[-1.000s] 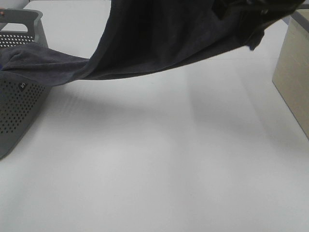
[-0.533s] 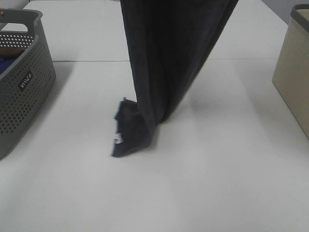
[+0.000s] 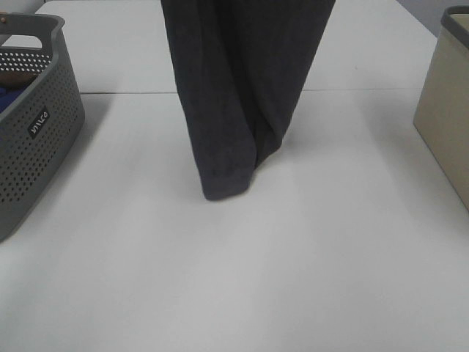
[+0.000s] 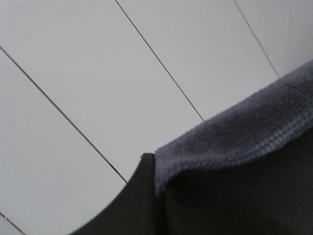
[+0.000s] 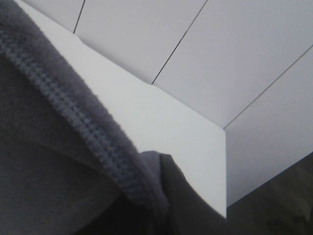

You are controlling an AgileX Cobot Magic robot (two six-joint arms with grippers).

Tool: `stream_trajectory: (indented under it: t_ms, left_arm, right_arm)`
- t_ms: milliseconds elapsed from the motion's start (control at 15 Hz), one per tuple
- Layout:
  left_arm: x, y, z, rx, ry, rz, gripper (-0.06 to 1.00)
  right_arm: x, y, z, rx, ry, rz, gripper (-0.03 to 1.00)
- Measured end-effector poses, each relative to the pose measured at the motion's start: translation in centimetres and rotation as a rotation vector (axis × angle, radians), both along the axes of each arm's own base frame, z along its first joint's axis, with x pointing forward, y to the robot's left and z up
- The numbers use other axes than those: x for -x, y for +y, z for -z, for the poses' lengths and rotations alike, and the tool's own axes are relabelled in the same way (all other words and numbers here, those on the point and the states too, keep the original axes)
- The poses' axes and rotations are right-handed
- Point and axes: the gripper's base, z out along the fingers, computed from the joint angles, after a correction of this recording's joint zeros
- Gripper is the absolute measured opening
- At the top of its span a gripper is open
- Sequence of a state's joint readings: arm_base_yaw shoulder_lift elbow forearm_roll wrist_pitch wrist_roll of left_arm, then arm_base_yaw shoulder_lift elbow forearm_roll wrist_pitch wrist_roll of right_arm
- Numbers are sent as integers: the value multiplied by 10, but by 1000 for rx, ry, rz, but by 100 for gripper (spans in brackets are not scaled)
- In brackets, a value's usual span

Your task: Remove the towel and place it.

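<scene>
The dark charcoal towel [image 3: 238, 88] hangs straight down from above the top edge of the exterior high view, over the middle of the white table [image 3: 234, 293]. Its folded lower end [image 3: 223, 183] is at or just above the tabletop; I cannot tell if it touches. Neither gripper shows in that view. In the left wrist view the towel's stitched edge [image 4: 234, 142] drapes over my left gripper [image 4: 155, 169], whose dark finger [image 4: 132, 200] shows beside it. In the right wrist view the towel [image 5: 49, 147] bunches against my right gripper [image 5: 159, 164], shut on its hem.
A grey perforated basket [image 3: 37, 147] stands at the left edge with a blue cloth [image 3: 6, 99] inside. A beige box [image 3: 447, 110] stands at the right edge. A seam line [image 3: 132, 92] crosses the table at the back.
The towel was stretched from the basket toward the upper right. It has come out of the basket and now hangs vertically, and its trailing end has swung over the middle of the table.
</scene>
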State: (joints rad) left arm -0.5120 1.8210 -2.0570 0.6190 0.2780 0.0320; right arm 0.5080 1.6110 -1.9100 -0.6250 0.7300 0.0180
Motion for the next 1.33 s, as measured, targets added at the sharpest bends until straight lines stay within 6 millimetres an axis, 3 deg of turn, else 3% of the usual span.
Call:
stream_trajectory:
  t_ms: [200,533,800,1133,1267,1333]
  left_arm:
    - [-11,9,-6,34,-140,55,0]
    - [-44,28,11,44,-246,81,0]
    - [-75,40,27,76,-304,89,0]
    - [-113,39,44,98,-374,78,0]
    - [-127,41,54,94,-400,64,0]
    - [-138,52,61,92,-420,40,0]
  right_arm:
    - [-14,6,-5,29,-164,0,1]
    - [-39,21,-2,17,-353,-53,1]
    - [-81,12,5,-63,-423,-39,1]
    - [-114,29,6,-127,-517,-126,1]
    - [-131,23,14,-183,-537,-167,1]
    - [-143,14,20,-204,-540,-162,1]
